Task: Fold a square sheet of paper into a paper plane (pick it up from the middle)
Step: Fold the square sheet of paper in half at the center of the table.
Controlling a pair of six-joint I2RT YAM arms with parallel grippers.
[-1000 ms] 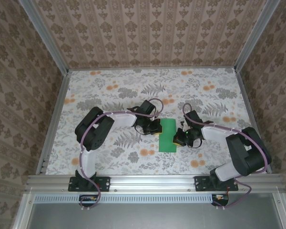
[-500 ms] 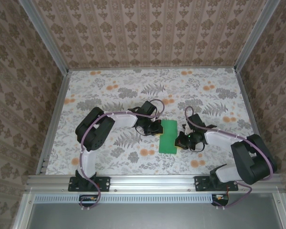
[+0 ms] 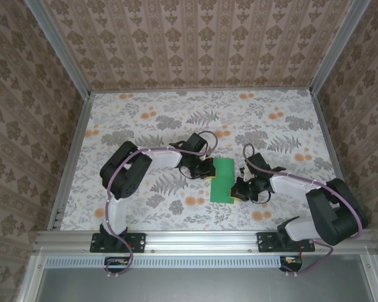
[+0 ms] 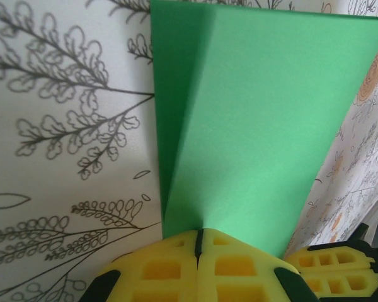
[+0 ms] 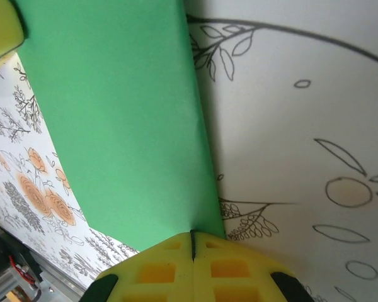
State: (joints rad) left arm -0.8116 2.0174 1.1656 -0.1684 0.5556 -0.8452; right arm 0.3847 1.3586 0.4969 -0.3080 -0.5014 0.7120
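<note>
On worktop point(image 3: 145, 119) centre, square sheet of paper point(image 3: 223, 179) is flanked by clenched left pincer point(image 3: 208, 170) & right pincer point(image 3: 237, 189); crease should be pressed w/ edges aligned.

The left claw point(image 3: 209, 171) and right claw point(image 3: 237, 190) flank the paper point(image 3: 223, 179); open cloth point(image 3: 176, 113) lies beyond.

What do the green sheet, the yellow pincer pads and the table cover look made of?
The green sheet: thin matte paper, probably; it holds a sharp crease and a raised flap.
The pads of the left pincer: yellow rubbery or foam-like moulding, judging by the waffle pockets; matte.
The table cover: printed floral cloth or vinyl, smooth; weave not discernible.
</note>
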